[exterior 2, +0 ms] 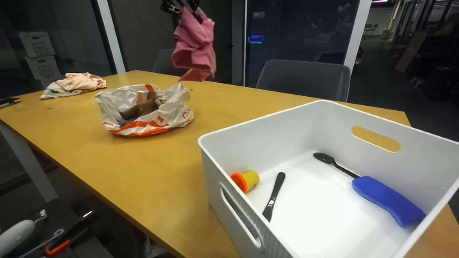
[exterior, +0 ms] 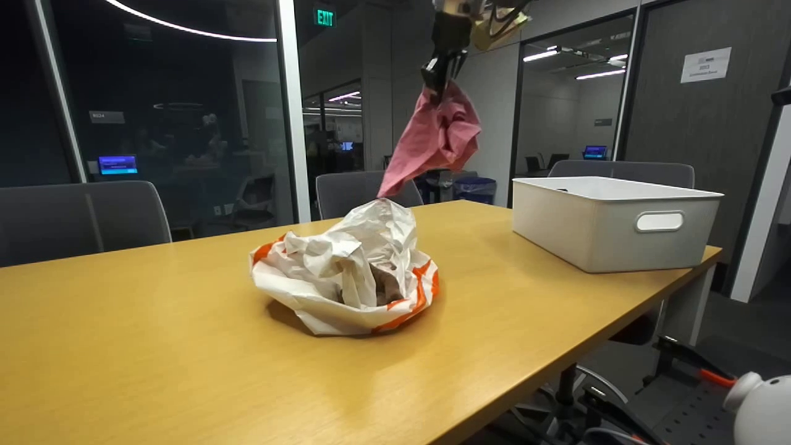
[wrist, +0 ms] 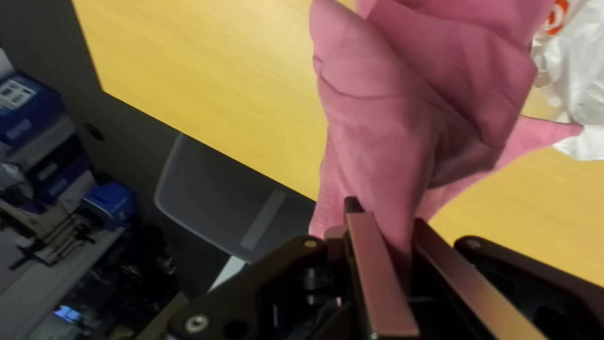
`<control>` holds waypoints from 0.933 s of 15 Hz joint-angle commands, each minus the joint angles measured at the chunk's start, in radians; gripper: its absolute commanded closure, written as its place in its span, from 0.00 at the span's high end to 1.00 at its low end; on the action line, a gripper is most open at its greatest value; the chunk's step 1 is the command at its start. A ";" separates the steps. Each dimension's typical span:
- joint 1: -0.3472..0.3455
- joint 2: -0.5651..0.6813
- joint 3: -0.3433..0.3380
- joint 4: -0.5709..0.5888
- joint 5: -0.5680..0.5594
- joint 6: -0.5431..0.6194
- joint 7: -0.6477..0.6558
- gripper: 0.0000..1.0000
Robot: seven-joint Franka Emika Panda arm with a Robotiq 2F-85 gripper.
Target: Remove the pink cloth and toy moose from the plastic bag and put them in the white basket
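My gripper [exterior: 437, 94] is shut on the pink cloth [exterior: 444, 133], which hangs in folds above the table. The cloth's lower tip is just above or near the bag's top edge. In the wrist view the cloth [wrist: 401, 104] is pinched between the fingers [wrist: 384, 219]. The white and orange plastic bag [exterior: 296, 303] lies open and crumpled on the table below. The brown toy moose [exterior 2: 141, 108] lies inside the bag; only a brown part of it [exterior: 386, 287] shows in an exterior view. The white basket [exterior: 556, 228] stands at the table's end, apart from the bag.
In an exterior view the basket [exterior 2: 287, 134] holds a yellow tub with orange lid [exterior 2: 247, 180], a black knife [exterior 2: 274, 195], a black spoon [exterior 2: 335, 165] and a blue sponge [exterior 2: 387, 199]. Folded cloths [exterior 2: 80, 83] lie at the table's far end. Chairs [exterior 2: 303, 80] stand along the table.
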 commanded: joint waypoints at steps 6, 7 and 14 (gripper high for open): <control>-0.244 -0.243 -0.025 -0.110 -0.238 -0.215 0.150 0.10; -0.263 -0.264 -0.030 -0.135 -0.269 -0.243 0.176 0.10; -0.316 -0.320 -0.030 -0.316 -0.468 -0.542 0.403 0.09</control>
